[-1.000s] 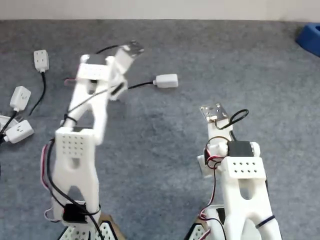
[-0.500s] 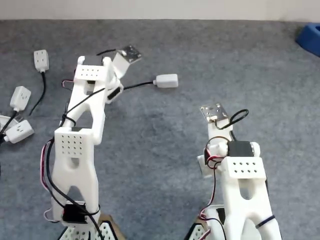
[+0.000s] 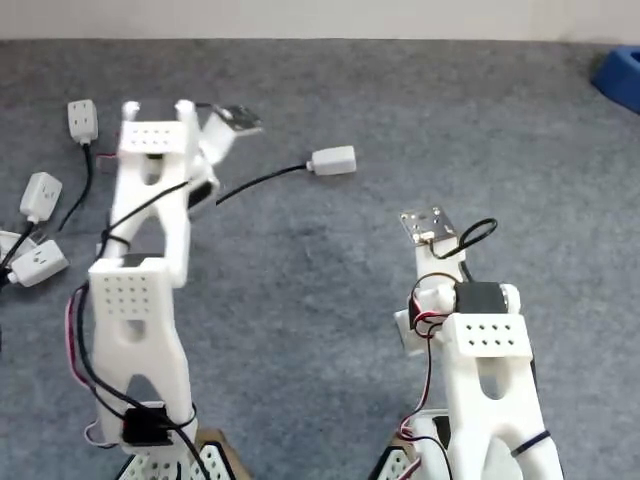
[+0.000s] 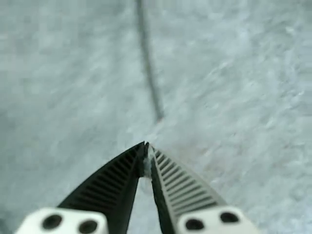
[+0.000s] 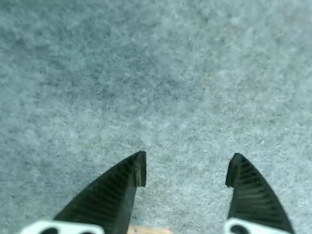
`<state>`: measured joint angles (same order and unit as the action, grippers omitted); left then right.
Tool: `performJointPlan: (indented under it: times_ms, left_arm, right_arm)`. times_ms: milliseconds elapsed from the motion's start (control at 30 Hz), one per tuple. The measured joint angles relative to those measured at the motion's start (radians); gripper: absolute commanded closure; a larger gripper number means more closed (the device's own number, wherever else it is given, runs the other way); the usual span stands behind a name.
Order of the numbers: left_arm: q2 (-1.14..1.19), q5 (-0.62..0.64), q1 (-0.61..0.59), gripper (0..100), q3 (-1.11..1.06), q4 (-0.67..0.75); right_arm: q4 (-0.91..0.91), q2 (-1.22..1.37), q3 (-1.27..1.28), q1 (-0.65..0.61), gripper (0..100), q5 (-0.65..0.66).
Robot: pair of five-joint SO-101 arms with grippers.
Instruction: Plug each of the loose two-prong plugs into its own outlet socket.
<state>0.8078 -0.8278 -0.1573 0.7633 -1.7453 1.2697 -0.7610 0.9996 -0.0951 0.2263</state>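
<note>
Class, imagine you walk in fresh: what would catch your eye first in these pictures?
Two white arms stand side by side on grey carpet: the left claw shut, the right claw open. A white plug on a black cord lies mid-table; white outlet sockets cluster at the left edge.

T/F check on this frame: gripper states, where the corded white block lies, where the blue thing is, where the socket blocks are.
1. The left gripper is shut. True.
2. The right gripper holds a plug. False: it is open over grey carpet, with nothing between its fingers.
3. A white block on a black cable lies on the carpet, apart from both grippers. True.
4. The blue object sits on the left arm's side. False: it is at the far corner on the right arm's side.
5. Several white socket blocks lie on the left arm's side. True.
</note>
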Motion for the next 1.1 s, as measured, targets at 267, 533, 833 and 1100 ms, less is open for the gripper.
performJointPlan:
  times_ms: [267, 533, 833, 1100]
  left_arm:
    - [-0.233, 0.003, -0.032, 76, -0.021, 0.002]
    - [-0.166, 0.152, 0.163, 70, -0.023, 0.394]
    - [0.140, 0.158, 0.420, 77, -0.011, 0.954]
    - [0.385, 0.161, 0.416, 84, 0.242, 1.034]
  right_arm:
    - [0.000, 0.000, 0.000, 0.000, 72.8, 0.000]
    - [0.000, 0.000, 0.000, 0.000, 72.8, 0.000]
    - [0.000, 0.000, 0.000, 0.000, 72.8, 0.002]
    - [0.014, 0.000, 0.000, 0.000, 72.8, 0.002]
